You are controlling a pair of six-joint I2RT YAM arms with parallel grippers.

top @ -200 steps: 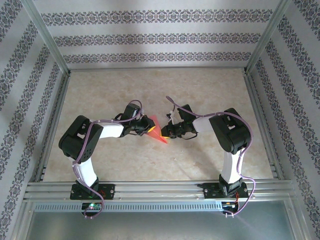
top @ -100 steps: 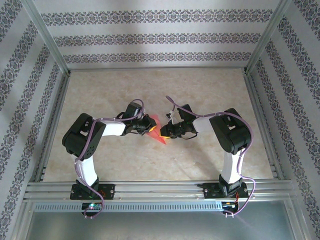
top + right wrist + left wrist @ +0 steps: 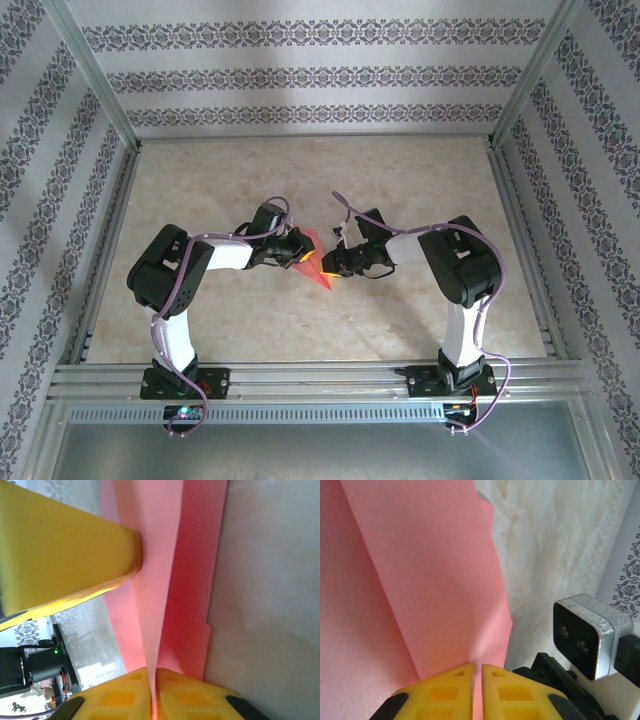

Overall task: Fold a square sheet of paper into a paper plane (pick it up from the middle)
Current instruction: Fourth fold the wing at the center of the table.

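My left hand (image 3: pixel 300 257) has moved in closer to my right hand (image 3: pixel 328 268) — it presses on the folded pink paper (image 3: pixel 321 279) that the right one pinches tight, up between them above the table (image 3: pixel 300 180). I think 1 crease is getting pressed.

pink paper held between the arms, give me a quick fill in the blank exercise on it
1. The number of hands pinching the pink paper is ___.
2. The finger pads of the left hand are coloured ___.
3. The right hand is ___ (open or shut) on a folded edge of the paper.

Missing words: one; yellow; shut
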